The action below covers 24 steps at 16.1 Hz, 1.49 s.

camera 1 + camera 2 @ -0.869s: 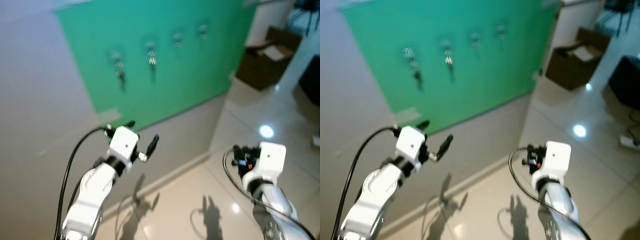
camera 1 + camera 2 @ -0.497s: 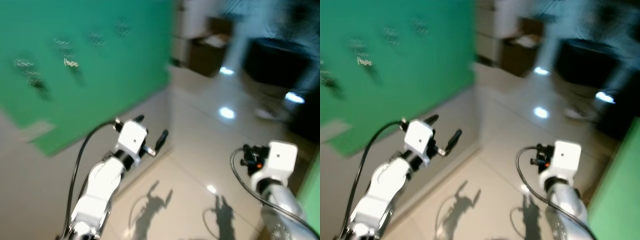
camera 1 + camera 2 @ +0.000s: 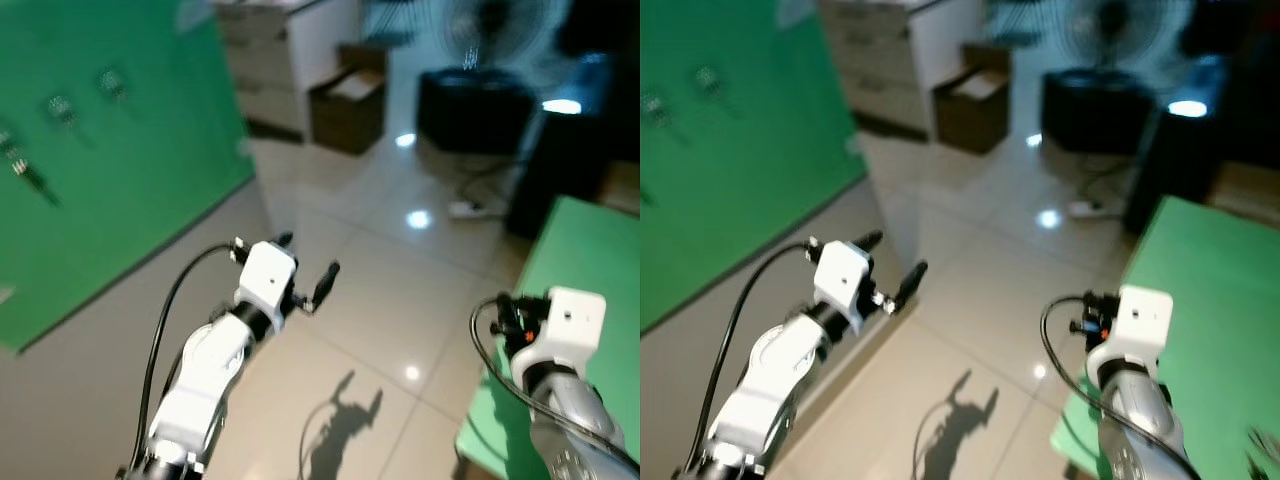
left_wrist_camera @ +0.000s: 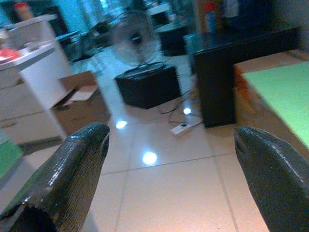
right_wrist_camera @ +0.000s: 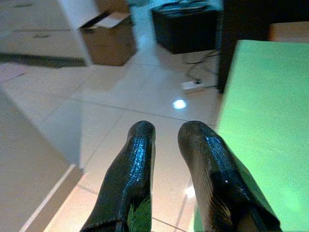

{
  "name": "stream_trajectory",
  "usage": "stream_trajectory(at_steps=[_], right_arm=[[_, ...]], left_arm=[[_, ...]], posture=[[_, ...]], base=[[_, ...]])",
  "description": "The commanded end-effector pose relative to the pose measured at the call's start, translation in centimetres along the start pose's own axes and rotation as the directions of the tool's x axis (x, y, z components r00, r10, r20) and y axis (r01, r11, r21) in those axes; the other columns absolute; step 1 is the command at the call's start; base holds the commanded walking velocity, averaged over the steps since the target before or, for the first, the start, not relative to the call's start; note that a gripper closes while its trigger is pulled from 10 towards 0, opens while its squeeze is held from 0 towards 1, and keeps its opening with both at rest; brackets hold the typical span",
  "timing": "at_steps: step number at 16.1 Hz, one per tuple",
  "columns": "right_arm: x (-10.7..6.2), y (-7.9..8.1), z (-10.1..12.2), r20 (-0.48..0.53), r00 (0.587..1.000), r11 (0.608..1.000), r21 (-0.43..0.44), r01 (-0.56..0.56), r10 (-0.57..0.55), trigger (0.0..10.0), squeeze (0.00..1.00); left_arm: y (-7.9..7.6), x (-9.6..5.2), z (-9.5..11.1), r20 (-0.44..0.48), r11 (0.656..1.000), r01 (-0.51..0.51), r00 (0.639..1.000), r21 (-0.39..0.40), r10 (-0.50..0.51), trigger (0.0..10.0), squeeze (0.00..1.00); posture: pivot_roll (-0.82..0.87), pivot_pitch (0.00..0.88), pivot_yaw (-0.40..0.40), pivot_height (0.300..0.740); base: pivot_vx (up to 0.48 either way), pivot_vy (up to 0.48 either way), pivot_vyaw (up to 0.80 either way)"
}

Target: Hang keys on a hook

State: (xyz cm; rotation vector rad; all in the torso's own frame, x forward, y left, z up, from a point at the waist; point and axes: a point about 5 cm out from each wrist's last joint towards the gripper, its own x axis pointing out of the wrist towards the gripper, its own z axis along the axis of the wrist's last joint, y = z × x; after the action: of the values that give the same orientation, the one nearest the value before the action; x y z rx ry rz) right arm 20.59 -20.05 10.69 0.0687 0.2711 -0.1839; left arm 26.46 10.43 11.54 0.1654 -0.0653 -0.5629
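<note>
The camera has swung right; the green board (image 3: 110, 170) with hanging keys (image 3: 22, 172) now sits far left; a green table (image 3: 570, 260) and fan have come into sight.

The scene is viewed from the head, forward and down, across the tiled floor (image 3: 400, 300). The cardboard box (image 4: 79, 104) at 12 o'clock and the green table (image 5: 263, 125) at 3 o'clock are shared with the wrist views, each aimed low along its fingers.

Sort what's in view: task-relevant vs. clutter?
Job:
green board
hooks with keys
left gripper, open
right gripper, shut

Lying about:
cardboard box
fan
power strip
green table
</note>
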Motion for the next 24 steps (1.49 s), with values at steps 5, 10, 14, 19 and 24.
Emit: stream_trajectory(at_steps=[5,10,14,19,24], right_arm=[[-0.4,0.5,0.2,0.004,1.0,1.0,0.019,0.0,0.0,10.0,0.0],[0.1,0.2,0.3,0.001,1.0,1.0,-0.024,-0.005,0.005,10.0,0.0],[0.6,1.4,0.7,0.045,0.985,0.976,-0.145,-0.161,0.169,10.0,0.0],[2.3,3.0,1.7,0.089,0.944,0.906,-0.321,-0.274,0.317,10.0,0.0],[3.1,4.6,2.0,0.128,0.9,0.875,-0.325,-0.359,0.417,10.0,0.0]], left_arm=[[0.9,0.1,-0.2,-0.012,1.0,0.002,1.0,0.017,-0.002,10.0,0.0],[0.4,0.1,0.0,0.011,0.999,0.009,1.0,0.046,-0.009,10.0,0.0],[0.4,0.2,-0.6,0.016,0.996,-0.086,0.996,-0.003,0.086,10.0,0.0],[1.2,-1.2,-2.6,-0.046,0.971,-0.235,0.971,-0.05,0.233,10.0,0.0],[0.9,-1.7,-1.7,-0.007,0.961,-0.276,0.961,0.001,0.276,10.0,0.0]], posture=[[-0.15,0.0,0.127,0.74],[-0.15,0.0,0.106,0.74],[-0.15,0.0,0.082,0.74],[-0.1,0.0,-0.006,0.74],[-0.03,0.0,-0.072,0.74]], base=[[0.0,0.48,-0.8],[0.0,-0.048,-0.8],[0.0,-0.397,-0.2],[0.0,-0.389,0.0],[0.0,-0.387,0.0]])
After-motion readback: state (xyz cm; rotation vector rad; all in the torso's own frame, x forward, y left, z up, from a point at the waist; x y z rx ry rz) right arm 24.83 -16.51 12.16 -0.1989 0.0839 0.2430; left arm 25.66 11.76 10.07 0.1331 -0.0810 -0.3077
